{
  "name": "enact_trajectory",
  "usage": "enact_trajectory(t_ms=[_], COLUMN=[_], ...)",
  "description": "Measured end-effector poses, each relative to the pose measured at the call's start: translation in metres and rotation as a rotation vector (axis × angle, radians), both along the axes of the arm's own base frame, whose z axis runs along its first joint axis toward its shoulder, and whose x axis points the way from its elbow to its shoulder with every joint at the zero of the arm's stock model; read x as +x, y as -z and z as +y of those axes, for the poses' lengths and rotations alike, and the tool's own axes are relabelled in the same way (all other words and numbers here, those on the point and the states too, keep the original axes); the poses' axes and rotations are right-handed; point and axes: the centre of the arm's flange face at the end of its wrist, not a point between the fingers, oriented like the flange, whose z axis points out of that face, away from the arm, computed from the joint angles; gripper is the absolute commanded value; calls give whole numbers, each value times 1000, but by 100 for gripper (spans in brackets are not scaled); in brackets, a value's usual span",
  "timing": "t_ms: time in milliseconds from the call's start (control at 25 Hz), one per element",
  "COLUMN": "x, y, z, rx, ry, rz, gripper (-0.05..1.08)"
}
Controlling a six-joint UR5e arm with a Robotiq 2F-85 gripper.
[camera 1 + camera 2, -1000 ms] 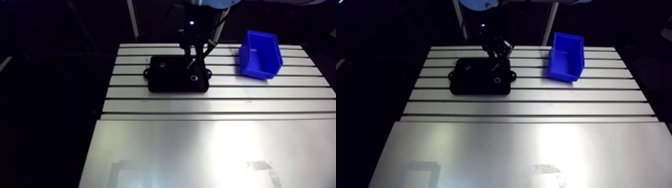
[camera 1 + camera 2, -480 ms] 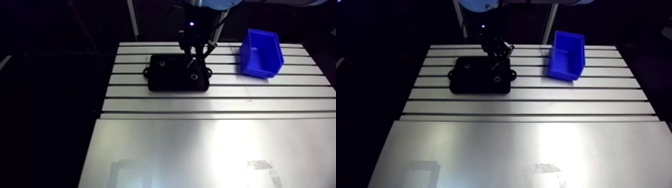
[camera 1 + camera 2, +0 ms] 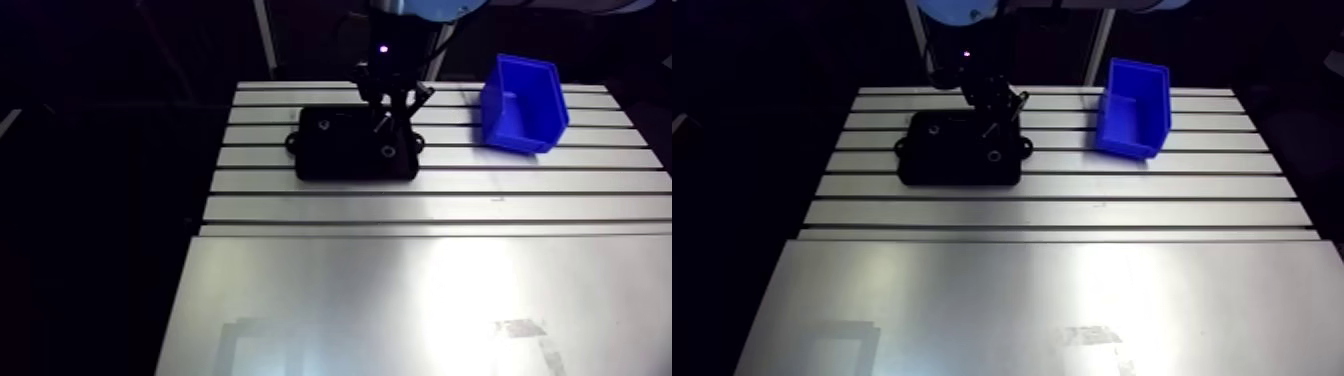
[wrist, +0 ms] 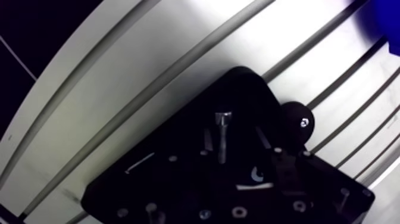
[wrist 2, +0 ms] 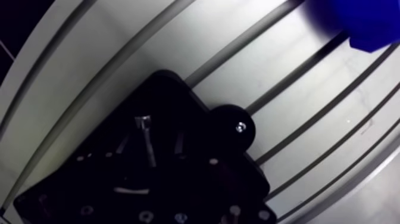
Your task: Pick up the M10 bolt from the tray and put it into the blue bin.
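The tray (image 3: 335, 160) sits on the slotted far half of the surface (image 3: 420, 290), left of the middle. The bin (image 3: 523, 105) stands near the far right corner, well apart from the tray. The gripper (image 3: 383, 120) hangs over the tray's far right part.

In the wrist view the bolt (image 4: 222, 137) lies in the tray, its head pointing away from the gripper toward the tray's corner. The fingers (image 4: 262, 138) are dark against the black tray and only their faint inner edges show. They stand apart, one on each side of the bolt with a gap to it on both sides, so the gripper is spread and grips nothing. A round lug (image 4: 296, 122) on the tray's edge shows just beside the gripper.

Against the earlier frames, the whole arm view has slid a little. Tray and bin both stand slightly higher in it, which is the camera's shift, and each keeps to the same slots of the surface. The gripper is over the same part of the tray as before, and the bolt's glint sits at its tip as it did then.
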Motion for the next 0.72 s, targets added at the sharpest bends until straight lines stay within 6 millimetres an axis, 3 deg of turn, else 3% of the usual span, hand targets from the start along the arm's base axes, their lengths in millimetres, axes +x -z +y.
enact_trajectory(t_ms=[720], x=[0], y=[1], z=[0], rx=[0], ry=[1], rz=[-2], gripper=[61])
